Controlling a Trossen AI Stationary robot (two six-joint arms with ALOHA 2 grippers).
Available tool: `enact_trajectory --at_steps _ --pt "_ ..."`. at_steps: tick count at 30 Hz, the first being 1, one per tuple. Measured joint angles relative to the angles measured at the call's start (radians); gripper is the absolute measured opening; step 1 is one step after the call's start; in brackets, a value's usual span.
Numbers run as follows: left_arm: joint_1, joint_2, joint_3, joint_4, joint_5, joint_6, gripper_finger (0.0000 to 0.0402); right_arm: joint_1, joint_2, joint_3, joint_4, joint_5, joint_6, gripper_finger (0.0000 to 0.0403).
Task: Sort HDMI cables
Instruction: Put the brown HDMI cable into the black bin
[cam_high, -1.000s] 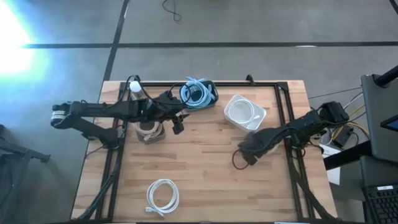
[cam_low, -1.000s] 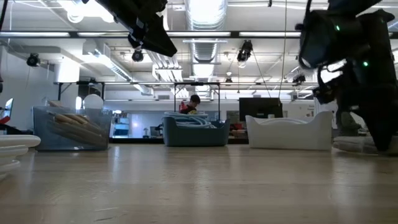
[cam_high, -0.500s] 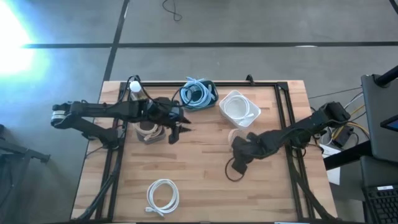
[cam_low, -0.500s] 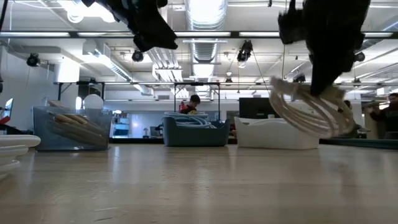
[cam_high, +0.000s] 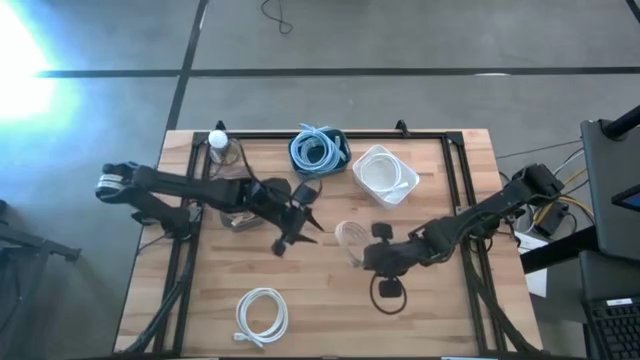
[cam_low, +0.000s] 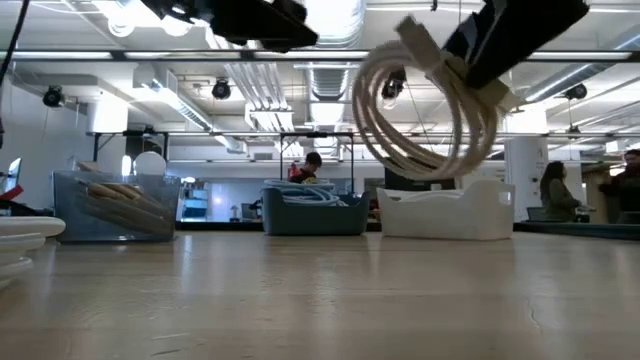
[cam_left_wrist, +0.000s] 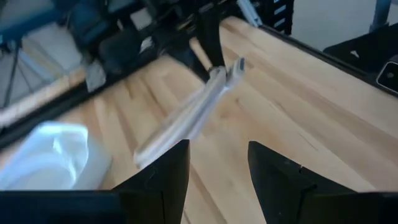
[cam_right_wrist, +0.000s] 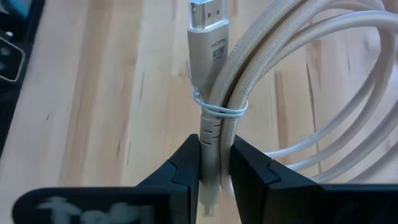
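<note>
A beige-tan HDMI cable coil (cam_low: 425, 110) is up in the air over the table's middle, in my right gripper (cam_right_wrist: 214, 163), which is shut on it. In the high view that coil (cam_high: 349, 240) shows as an open loop. My left gripper (cam_high: 297, 228) is open just left of it, its fingers apart and touching nothing; in the left wrist view the coil (cam_left_wrist: 186, 118) lies ahead of them. A white coil (cam_high: 262, 313) lies flat near the table's near edge. Light blue coils fill a dark bin (cam_high: 318, 150). A white cable rests in a white bin (cam_high: 385, 175). Beige coils sit in a clear container (cam_low: 115, 205). My right gripper pinches the beige coil between its two fingers at the tied bundle just below the plug (cam_right_wrist: 210, 134), where a thin tie (cam_right_wrist: 219, 112) wraps the strands. The fingers reach in steeply downward from the table's right. The coil is tilted, lifted clear of the table.
A bottle with a white cap (cam_high: 217, 139) stands at the far left corner. Black robot wiring loops (cam_high: 386, 292) on the wood under the right arm. A dark frame rail (cam_high: 455, 175) runs around the table. People show in the room beyond (cam_low: 553, 192).
My right gripper has moved toward the table's left and risen, carrying the beige coil from low by the white bin up clear over the middle. My left gripper has moved right and toward the near edge, still open.
</note>
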Motion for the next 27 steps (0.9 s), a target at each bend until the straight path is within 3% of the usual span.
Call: enact_trajectory --at_steps 4,15,27 --pt "-0.025 0.066 0.0 0.099 0.0 0.033 0.0168 0.0 0.0 0.003 0.032 -0.001 -0.073 0.0064" --pt "-0.033 0.175 0.0 0.294 -0.002 0.059 0.0168 0.0 -0.002 0.012 0.076 0.001 -0.072 0.0065" --pt "-0.054 0.075 0.0 0.172 -0.002 -0.002 0.0167 0.0 -0.002 0.009 0.07 -0.003 -0.052 0.0066"
